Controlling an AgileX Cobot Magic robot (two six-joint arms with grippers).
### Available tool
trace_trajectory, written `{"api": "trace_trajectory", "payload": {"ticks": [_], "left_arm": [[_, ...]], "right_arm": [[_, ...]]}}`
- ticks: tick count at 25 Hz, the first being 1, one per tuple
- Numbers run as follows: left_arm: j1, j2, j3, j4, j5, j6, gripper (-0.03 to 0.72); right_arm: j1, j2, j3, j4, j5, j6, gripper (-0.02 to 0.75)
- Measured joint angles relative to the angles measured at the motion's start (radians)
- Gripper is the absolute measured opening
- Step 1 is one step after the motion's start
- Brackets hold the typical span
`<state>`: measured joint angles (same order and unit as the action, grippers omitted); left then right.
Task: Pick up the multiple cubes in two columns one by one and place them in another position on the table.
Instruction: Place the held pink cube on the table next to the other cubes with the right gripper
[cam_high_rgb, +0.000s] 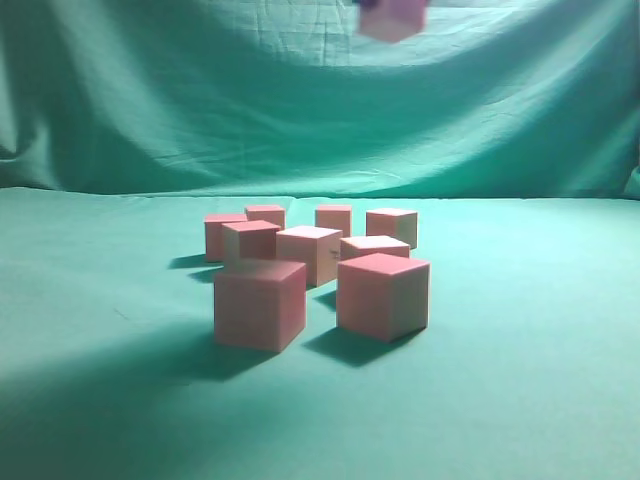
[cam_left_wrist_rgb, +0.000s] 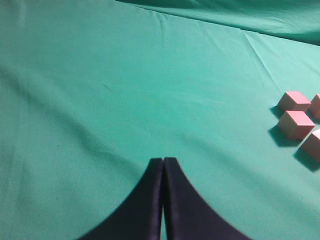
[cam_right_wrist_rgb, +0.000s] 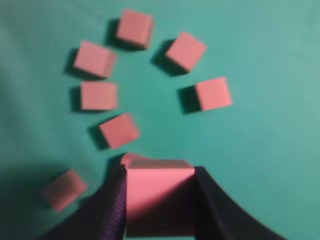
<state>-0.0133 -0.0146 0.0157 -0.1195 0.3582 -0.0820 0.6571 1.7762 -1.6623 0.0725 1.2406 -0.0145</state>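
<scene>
Exterior view: my right gripper is off the top of frame, only the carried cube (cam_high_rgb: 392, 18) shows, blurred, high above the cluster (cam_high_rgb: 312, 255) of nine pink cubes on the green cloth (cam_high_rgb: 520, 400). Two big near cubes in front, seven smaller-looking ones behind, columns already loose. Left wrist view: my left gripper (cam_left_wrist_rgb: 163, 165) has its fingers pressed together, holding nothing, hanging over bare cloth; a few cubes (cam_left_wrist_rgb: 296, 123) sit well off to its right near the frame edge. Right wrist view: my right gripper (cam_right_wrist_rgb: 159, 200) is pinching one cube between both fingers, top face square to the camera; eight cubes are visible below and ahead of it, one (cam_right_wrist_rgb: 131, 159) almost directly under the held cube, another (cam_right_wrist_rgb: 64, 188) off to the left, the rest (cam_right_wrist_rgb: 98, 95) in a ragged ring further out. Risks, my read: frame is motion-blurred, so grip could slip if I swing fast. If I lower straight down from here, I hit the cube underneath and scatter the neighbours. Need clear cloth to the side before descent. Can't tell how deep the cube sits in the fingers, so a tilted release is possible.
</scene>
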Motion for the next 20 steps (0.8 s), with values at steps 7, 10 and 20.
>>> {"api": "trace_trajectory", "payload": {"ticks": [7, 10, 20], "left_arm": [[0.000, 0.000, 0.000, 0.000, 0.000, 0.000, 0.000], [0.000, 0.000, 0.000, 0.000, 0.000, 0.000, 0.000], [0.000, 0.000, 0.000, 0.000, 0.000, 0.000, 0.000]], "right_arm": [[0.225, 0.000, 0.096, 0.002, -0.098, 0.049, 0.267], [0.288, 0.002, 0.134, 0.002, -0.178, 0.085, 0.267], [0.397, 0.169, 0.140, 0.002, -0.262, 0.107, 0.267]]}}
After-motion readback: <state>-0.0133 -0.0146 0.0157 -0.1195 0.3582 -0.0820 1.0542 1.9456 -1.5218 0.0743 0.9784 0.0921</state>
